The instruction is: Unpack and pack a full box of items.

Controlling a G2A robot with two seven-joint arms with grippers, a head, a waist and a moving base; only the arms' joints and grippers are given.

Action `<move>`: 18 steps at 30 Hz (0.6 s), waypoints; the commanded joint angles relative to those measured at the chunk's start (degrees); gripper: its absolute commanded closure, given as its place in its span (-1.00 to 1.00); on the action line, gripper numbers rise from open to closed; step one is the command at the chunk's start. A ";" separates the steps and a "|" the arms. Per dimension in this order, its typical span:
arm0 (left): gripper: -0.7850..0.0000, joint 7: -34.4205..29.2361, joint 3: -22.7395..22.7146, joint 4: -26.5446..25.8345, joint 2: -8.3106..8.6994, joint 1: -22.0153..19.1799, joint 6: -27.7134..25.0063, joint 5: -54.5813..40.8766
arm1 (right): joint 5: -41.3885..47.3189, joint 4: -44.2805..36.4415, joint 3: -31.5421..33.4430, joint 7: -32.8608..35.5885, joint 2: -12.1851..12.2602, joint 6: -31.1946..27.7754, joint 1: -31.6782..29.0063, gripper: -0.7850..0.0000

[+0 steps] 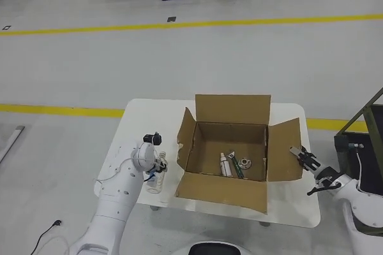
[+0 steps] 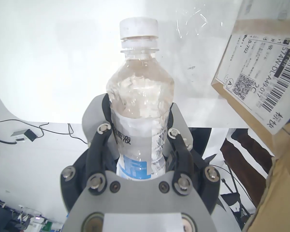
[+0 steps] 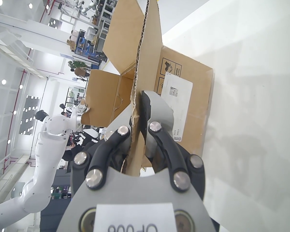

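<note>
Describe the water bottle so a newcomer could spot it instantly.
Start at the open cardboard box in the middle of the white table. Just outside it, on the robot's left near the table's edge, the left gripper is clamped on the water bottle. It is clear with a white cap and blue-and-white label, unlike the small opaque white bottle lying inside the box.

We are gripping a clear plastic water bottle (image 2: 140, 80) with a white cap in our left gripper (image 2: 140, 106), just outside the left wall of the open brown cardboard box (image 1: 223, 190). Our right gripper (image 3: 138, 112) is pinching the box's right flap (image 1: 285, 150). A small white bottle (image 1: 225, 164), a slim dark tool (image 1: 234, 166) and a metal part (image 1: 244, 162) are lying on the box floor.
</note>
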 commanded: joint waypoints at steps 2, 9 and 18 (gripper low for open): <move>1.00 4.14 0.84 1.12 -0.20 0.20 0.46 -1.13 | -0.07 0.25 0.29 0.37 0.20 -0.30 0.03 1.00; 1.00 11.85 2.53 4.03 -0.71 0.39 3.80 -2.32 | -0.26 0.58 1.10 1.55 0.71 -0.61 -0.27 1.00; 1.00 13.22 2.95 11.86 -0.96 -1.80 4.44 -5.64 | -1.16 -1.03 2.15 1.87 1.27 -0.55 -1.31 1.00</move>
